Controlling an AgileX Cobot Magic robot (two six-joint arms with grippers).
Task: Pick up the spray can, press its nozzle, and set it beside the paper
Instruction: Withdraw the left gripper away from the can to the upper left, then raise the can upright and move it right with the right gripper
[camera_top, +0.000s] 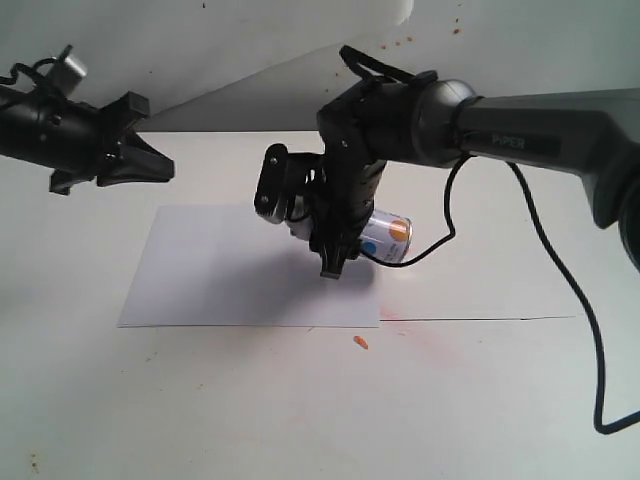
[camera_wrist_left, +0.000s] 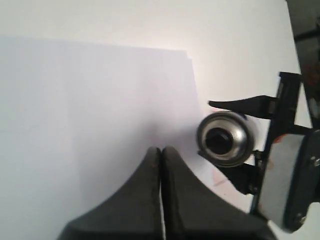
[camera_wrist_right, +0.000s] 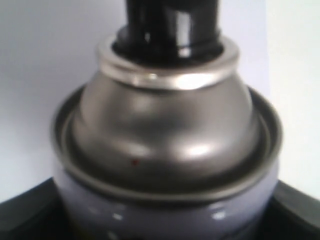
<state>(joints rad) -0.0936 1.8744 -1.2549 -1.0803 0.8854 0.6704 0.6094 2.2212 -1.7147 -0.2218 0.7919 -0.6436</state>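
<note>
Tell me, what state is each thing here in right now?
Right hand: closed around the spray can.
Left hand: shut, empty, in the air.
Spray can: tipped sideways in the grip.
Nozzle: nothing touching it.
Paper: lying flat on the table.

One spray can (camera_top: 388, 238), capped by one black nozzle (camera_wrist_right: 170, 20), and one white sheet of paper (camera_top: 230, 270) lie over my one worktop (camera_top: 480, 400). I count two arms of my own, my left arm (camera_top: 50, 125) and my right arm (camera_top: 540, 125), each ending in one end effector of two fingers: my left end effector (camera_wrist_left: 160, 155) and my right end effector (camera_wrist_left: 215, 136). There is also one black cable (camera_top: 590, 330) and one small orange fleck (camera_top: 361, 343). Two coloured dots show on the can, one blue and one orange.
</note>
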